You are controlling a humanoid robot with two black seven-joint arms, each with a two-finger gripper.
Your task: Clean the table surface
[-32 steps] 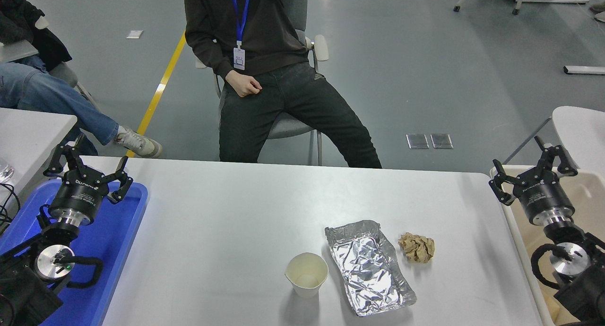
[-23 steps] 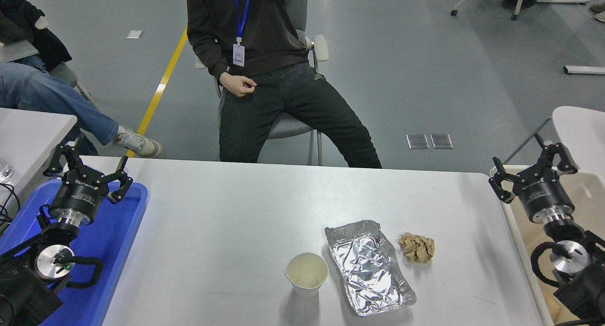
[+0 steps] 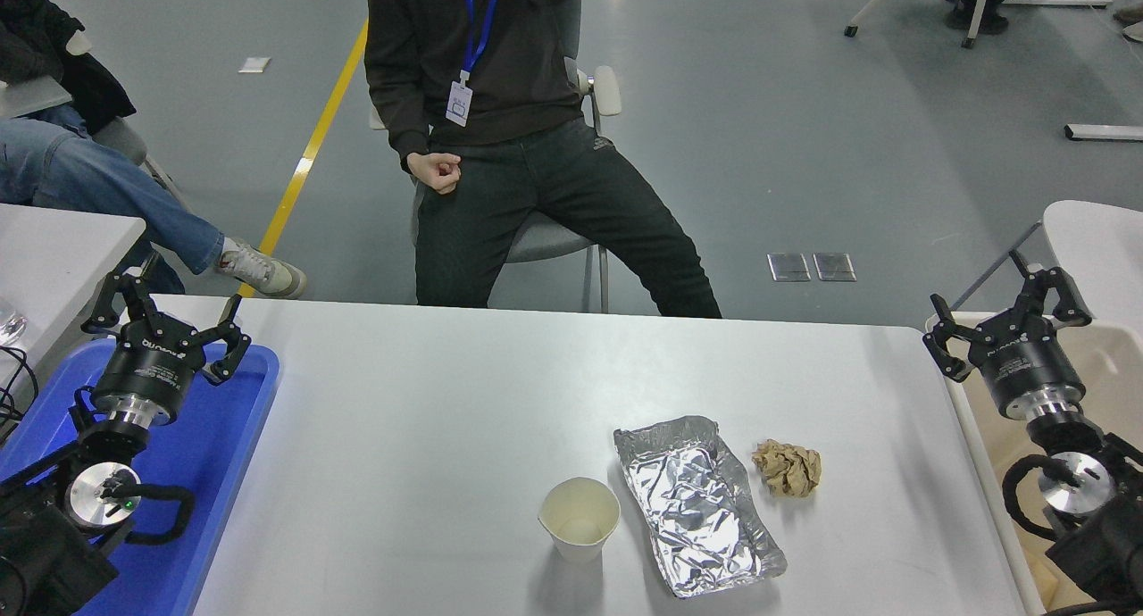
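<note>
The wide white-grey table surface [image 3: 429, 420] fills the lower half of the head view. On it lie a paper cup [image 3: 579, 518], a crumpled foil tray [image 3: 696, 504] to its right, and a brown paper ball [image 3: 787, 467] further right. My right gripper [image 3: 1005, 317] is open and empty, above the beige bin at the table's right edge, well right of the paper ball. My left gripper [image 3: 165, 317] is open and empty, parked over the blue tray at the lower left.
A blue plastic tray [image 3: 223, 437] sits at the table's left end. A beige bin [image 3: 1107, 375] stands at the right edge. A person [image 3: 500, 134] sits on a chair beyond the far edge. A smaller white table [image 3: 54, 241] stands at left.
My right gripper has not moved. The seated person has leaned a little to the right and drawn the hand closer in. The objects on the table have not moved.
</note>
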